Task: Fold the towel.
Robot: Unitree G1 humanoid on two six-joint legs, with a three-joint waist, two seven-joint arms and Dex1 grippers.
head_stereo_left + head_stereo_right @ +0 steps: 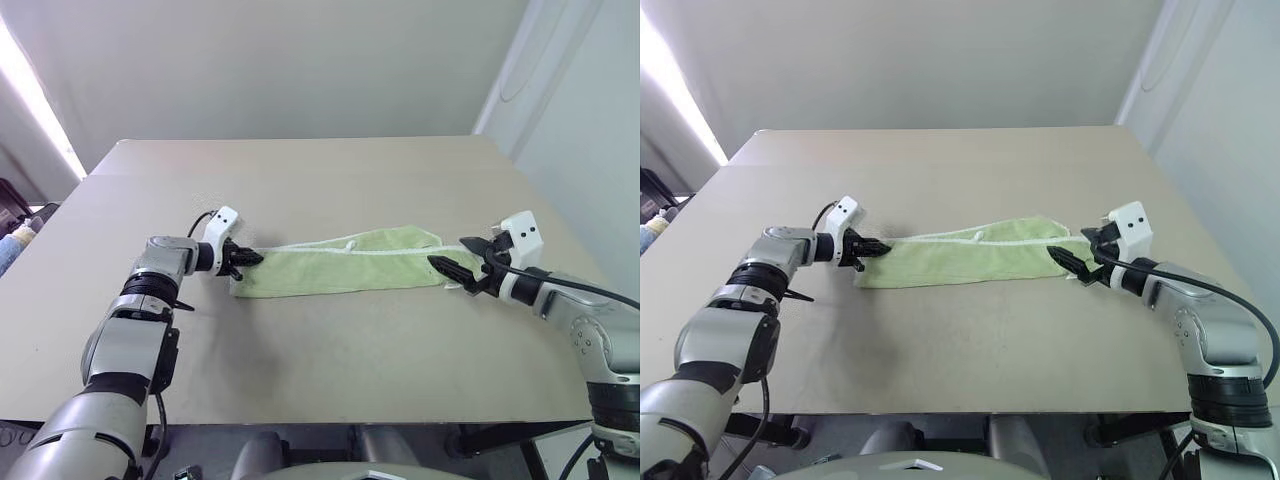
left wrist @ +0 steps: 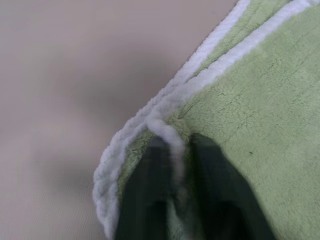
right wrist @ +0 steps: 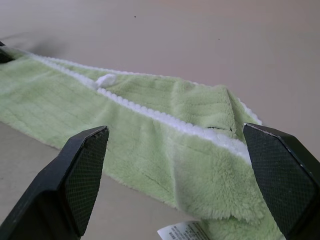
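The pale green towel (image 1: pixel 340 265) lies as a long narrow band across the middle of the table (image 1: pixel 330 370), with its white stitched edge and small white loop (image 1: pixel 350 243) along the far side. My left gripper (image 1: pixel 245 258) is at the towel's left end, shut on the white edge, which shows pinched between the fingers (image 2: pixel 150 190) in the left wrist view. At the towel's right end my right gripper (image 3: pixel 175 129) is open, one finger on each side of the cloth, not touching it. A white label (image 3: pixel 182 232) lies at that end.
The tan table reaches well beyond the towel on every side, with its front edge (image 1: pixel 300 420) near me. A pale wall (image 1: pixel 300 60) stands behind the far edge. A few objects (image 1: pixel 15 240) sit off the table's left side.
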